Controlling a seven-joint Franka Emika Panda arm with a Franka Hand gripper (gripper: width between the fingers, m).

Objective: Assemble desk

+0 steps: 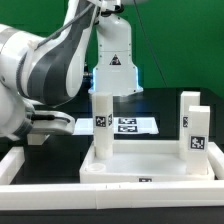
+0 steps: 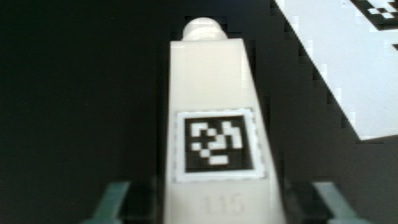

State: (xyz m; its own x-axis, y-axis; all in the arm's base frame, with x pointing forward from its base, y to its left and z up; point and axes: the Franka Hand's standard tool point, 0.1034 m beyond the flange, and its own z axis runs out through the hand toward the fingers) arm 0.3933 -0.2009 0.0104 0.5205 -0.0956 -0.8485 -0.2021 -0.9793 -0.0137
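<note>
Exterior view. The tabletop panel (image 1: 150, 165) lay flat on the black table (image 1: 165, 105), inside the white border rails (image 1: 20, 165). Two legs (image 1: 190, 125) stood at its two separate corners toward the exterior view's right. A third leg (image 1: 101, 122) stood upright near the corner toward the exterior view's left, tag facing me. The marker board (image 1: 125, 125) lay behind the panel. The arm filled the upper left of the picture; the fingers showed at the arm's lower end.

Wrist view. The gripper (image 2: 217, 200) straddled a tagged leg (image 2: 217, 110), one fingertip (image 2: 114, 200) on each side. Dark gaps showed between both fingertips and the leg, so I noted the jaws as part-closed and not yet touching it. The white marker board's edge (image 2: 347, 70) ran along one side, apart from the leg.

My judgement: the step was gripping this leg to seat or turn it. To do it well I would keep the leg centred so both pads land together, and grip squarely on the flat faces so it does not tip.

Room: black table was bare around the leg on the side away from the marker board's edge; the border rails and the standing pair limit sideways travel, so upward looked the freest way out.
</note>
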